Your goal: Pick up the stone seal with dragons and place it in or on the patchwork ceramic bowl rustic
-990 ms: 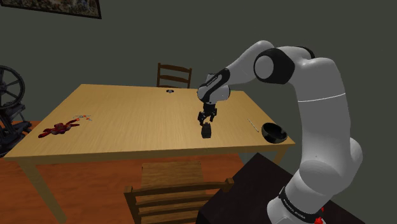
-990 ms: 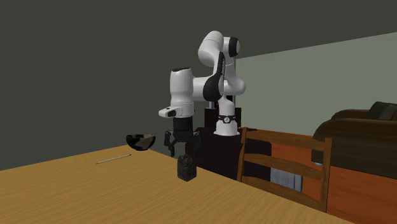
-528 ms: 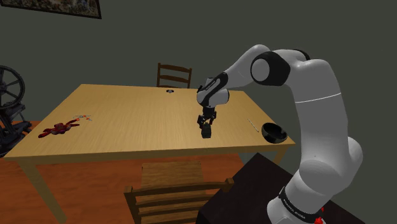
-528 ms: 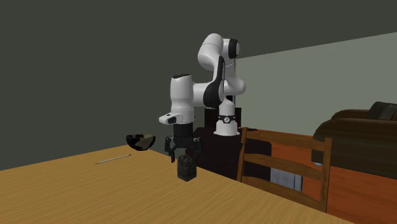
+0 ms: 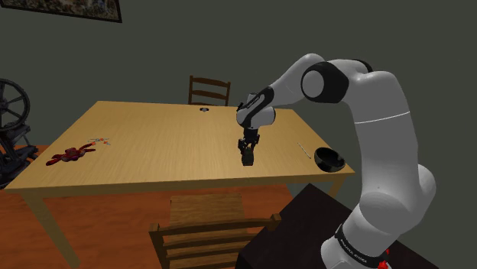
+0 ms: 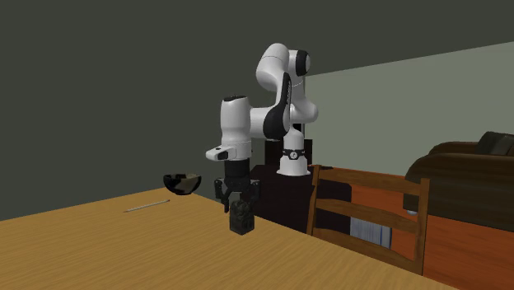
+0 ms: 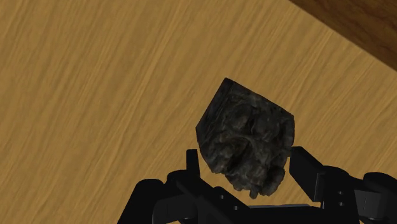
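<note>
Wrist view tells you most: the gripper [image 7: 245, 162] clamps both sides of the dark carved stone seal [image 7: 248, 133], which stands on the wooden table [image 5: 153, 145] near its edge. The black bowl [image 5: 329, 159] sits well apart at the corner, with open tabletop between. One second ago, the hand was higher and its fingers wider.

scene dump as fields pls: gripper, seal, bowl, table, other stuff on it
gripper: black two-finger gripper, lowered onto the seal, fingers against two opposite sides
seal: dark carved stone block, upright, base on the table
bowl: dark round bowl, near the table corner at the shoulder view's right, apart from the seal
table: light wooden table
other: red object at the shoulder view's left end; thin pale stick between seal and bowl
</note>
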Robot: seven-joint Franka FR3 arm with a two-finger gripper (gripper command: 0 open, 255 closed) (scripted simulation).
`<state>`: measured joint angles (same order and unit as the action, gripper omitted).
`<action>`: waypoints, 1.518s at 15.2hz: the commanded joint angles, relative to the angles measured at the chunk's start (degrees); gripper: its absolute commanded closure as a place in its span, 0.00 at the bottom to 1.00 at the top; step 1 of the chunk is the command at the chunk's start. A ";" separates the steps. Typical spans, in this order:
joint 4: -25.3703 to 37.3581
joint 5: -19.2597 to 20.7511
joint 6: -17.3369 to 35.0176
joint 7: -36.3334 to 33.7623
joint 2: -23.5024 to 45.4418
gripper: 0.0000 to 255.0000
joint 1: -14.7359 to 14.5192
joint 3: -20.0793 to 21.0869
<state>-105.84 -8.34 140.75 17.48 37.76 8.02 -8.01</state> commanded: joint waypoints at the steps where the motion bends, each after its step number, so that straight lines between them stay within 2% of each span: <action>1: -0.06 0.00 0.00 -0.01 0.03 1.00 -0.01 0.01; 6: -0.04 0.00 -0.01 0.02 0.05 1.00 0.01 0.01; 23: -0.65 1.91 -8.95 -1.22 -9.56 1.00 -1.04 -1.45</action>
<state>-106.69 -6.57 132.54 16.41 28.76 7.07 -9.39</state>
